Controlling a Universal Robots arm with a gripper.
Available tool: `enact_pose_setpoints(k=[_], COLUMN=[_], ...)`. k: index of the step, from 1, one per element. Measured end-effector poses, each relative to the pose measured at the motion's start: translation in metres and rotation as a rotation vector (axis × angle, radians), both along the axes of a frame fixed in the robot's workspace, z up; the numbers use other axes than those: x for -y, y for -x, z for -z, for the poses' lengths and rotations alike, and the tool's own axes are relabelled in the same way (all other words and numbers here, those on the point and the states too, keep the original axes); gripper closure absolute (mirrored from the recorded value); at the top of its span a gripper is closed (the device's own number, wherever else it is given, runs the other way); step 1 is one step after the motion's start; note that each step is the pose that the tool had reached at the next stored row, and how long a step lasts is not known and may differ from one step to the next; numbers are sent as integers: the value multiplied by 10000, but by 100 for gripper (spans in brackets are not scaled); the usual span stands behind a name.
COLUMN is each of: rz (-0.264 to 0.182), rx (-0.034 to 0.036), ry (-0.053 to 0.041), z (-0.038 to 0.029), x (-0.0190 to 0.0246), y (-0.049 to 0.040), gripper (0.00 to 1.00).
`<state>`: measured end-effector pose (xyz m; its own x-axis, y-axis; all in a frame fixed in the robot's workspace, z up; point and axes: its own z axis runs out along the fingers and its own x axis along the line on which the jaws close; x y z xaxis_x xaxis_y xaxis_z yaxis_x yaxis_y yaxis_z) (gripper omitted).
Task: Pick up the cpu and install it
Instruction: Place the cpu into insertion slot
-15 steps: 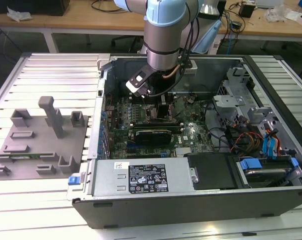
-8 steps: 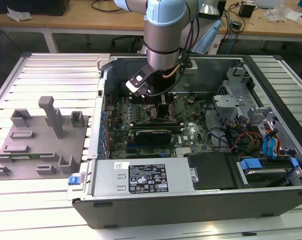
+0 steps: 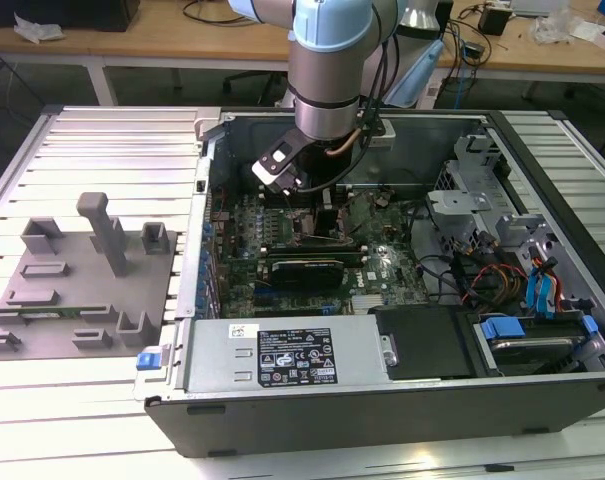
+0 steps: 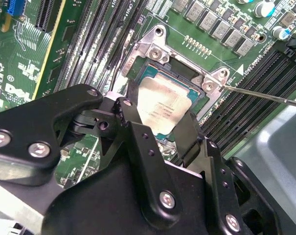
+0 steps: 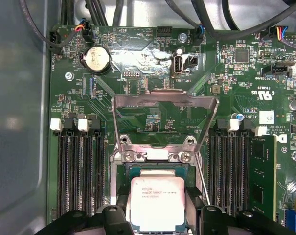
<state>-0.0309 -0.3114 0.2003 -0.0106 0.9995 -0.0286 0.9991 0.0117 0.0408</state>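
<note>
The gripper [image 5: 159, 211] clamps the cpu [image 5: 157, 203] by two opposite edges (fingers [image 5: 116, 220] flank it in both wrist views). The cpu sits level, directly over the open socket [image 5: 157, 169], upper middle of the exterior view.

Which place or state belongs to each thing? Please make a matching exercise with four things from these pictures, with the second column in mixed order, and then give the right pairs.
Things:
1. cpu
2. hinged metal frame
3. round battery
4. grey fixture blocks

Places or states:
A. outside the computer case, at the exterior view's left
B. held by the gripper
C. swung open
D. silver, seated on the green board

Right pairs: 1-B, 2-C, 3-D, 4-A
</note>
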Motion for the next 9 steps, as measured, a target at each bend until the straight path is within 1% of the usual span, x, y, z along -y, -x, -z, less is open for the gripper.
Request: enact_pose_setpoints(k=[9], rz=[-34], rx=[-3], ry=[0], z=[0], x=[0], y=[-12], gripper=[47])
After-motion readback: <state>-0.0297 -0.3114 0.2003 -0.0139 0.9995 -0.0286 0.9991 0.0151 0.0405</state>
